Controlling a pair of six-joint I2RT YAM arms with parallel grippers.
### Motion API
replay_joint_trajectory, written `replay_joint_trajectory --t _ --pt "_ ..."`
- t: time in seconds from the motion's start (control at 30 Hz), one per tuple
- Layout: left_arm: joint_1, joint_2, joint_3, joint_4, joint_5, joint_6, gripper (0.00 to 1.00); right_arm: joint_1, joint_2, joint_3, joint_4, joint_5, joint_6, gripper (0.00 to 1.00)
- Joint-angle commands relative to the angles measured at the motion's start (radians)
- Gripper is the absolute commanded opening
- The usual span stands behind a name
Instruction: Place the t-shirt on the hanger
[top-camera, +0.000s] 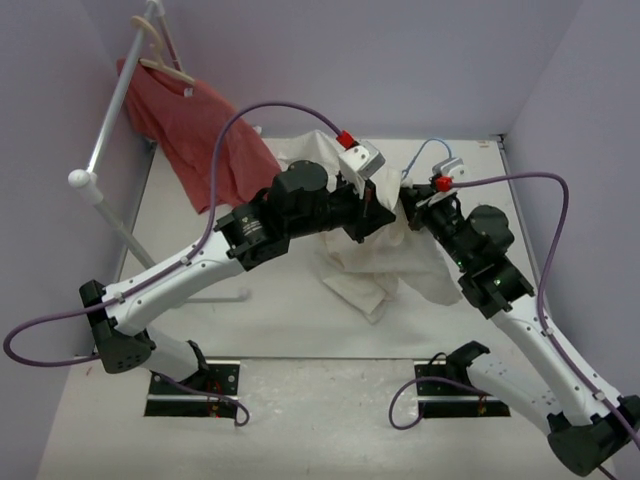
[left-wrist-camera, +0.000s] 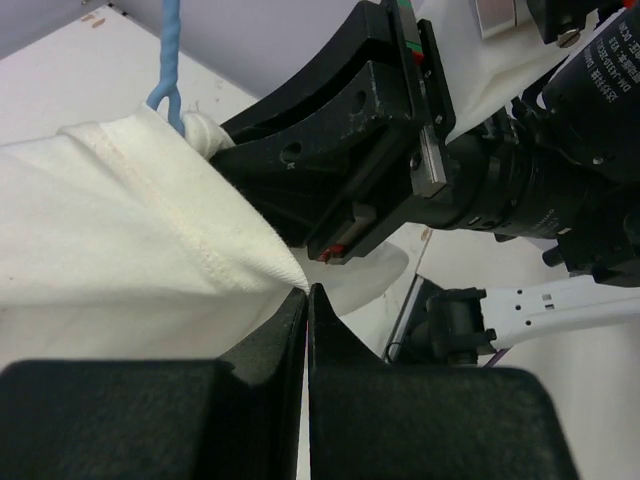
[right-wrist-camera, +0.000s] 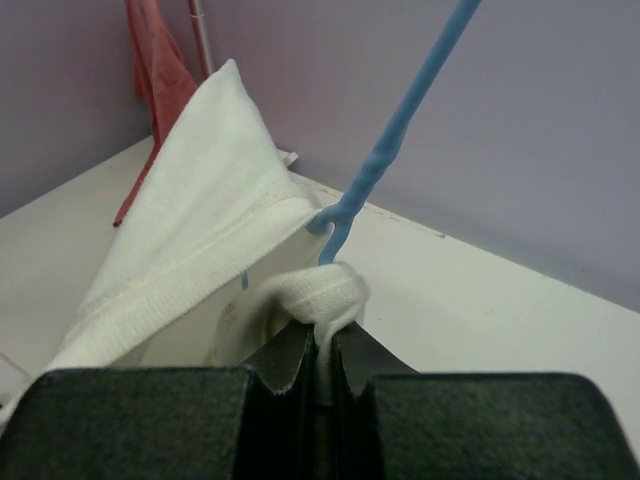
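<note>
The white t-shirt (top-camera: 372, 262) hangs bunched between my two grippers above the table. My left gripper (top-camera: 383, 216) is shut on a hemmed edge of it; in the left wrist view the cloth (left-wrist-camera: 120, 230) ends right at the closed jaw tips (left-wrist-camera: 308, 289). My right gripper (top-camera: 412, 207) is shut on the rolled collar (right-wrist-camera: 315, 290), close to the left one. The light-blue wire hanger (top-camera: 419, 155) rises out of the collar; its neck shows in the right wrist view (right-wrist-camera: 400, 130) and the left wrist view (left-wrist-camera: 170, 50). The hanger's triangle is hidden inside the cloth.
A red t-shirt (top-camera: 200, 130) hangs on a pale wooden hanger (top-camera: 165, 52) from a white rack pole (top-camera: 105, 140) at the back left. Purple walls close in the table at the back and sides. The right arm's body (left-wrist-camera: 360, 150) fills the upper right of the left wrist view.
</note>
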Motion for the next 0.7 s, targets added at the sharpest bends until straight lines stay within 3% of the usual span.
replay_joint_trajectory --t 0.0,0.13,0.17,0.2,0.23,0.27,0.3,0.33,0.43,0.57,0.67 --pt "-0.006 -0.059 0.055 -0.186 -0.231 0.077 0.0 -0.008 -0.146 -0.097 0.286 -0.023 0.092 0.0" --pt "-0.003 -0.059 0.133 -0.283 -0.496 0.077 0.02 -0.009 -0.23 -0.159 0.373 -0.065 0.097 0.0" --pt "-0.003 -0.059 0.155 -0.291 -0.499 0.085 0.13 -0.009 -0.242 -0.167 0.381 -0.071 0.096 0.0" --pt "-0.003 -0.059 0.181 -0.298 -0.49 0.094 0.28 -0.008 -0.254 -0.176 0.387 -0.076 0.096 0.0" --pt "-0.002 -0.06 0.214 -0.299 -0.478 0.097 0.37 -0.008 -0.262 -0.187 0.39 -0.077 0.096 0.0" --pt "-0.001 -0.062 0.227 -0.295 -0.448 0.109 0.45 -0.008 -0.273 -0.193 0.396 -0.079 0.093 0.0" --pt "-0.003 -0.062 0.229 -0.295 -0.448 0.109 0.46 -0.008 -0.273 -0.192 0.395 -0.081 0.093 0.0" --pt "-0.003 -0.061 0.272 -0.299 -0.456 0.111 0.55 -0.008 -0.273 -0.185 0.38 -0.086 0.095 0.0" --pt "-0.003 -0.067 0.308 -0.288 -0.452 0.153 0.6 -0.008 -0.266 -0.163 0.338 -0.112 0.084 0.0" --pt "-0.003 -0.061 0.338 -0.263 -0.307 0.262 0.82 -0.008 -0.244 -0.115 0.198 -0.14 0.035 0.0" --pt "-0.004 -0.031 0.409 -0.28 -0.121 0.266 0.84 -0.008 -0.244 -0.098 0.128 -0.186 -0.02 0.0"
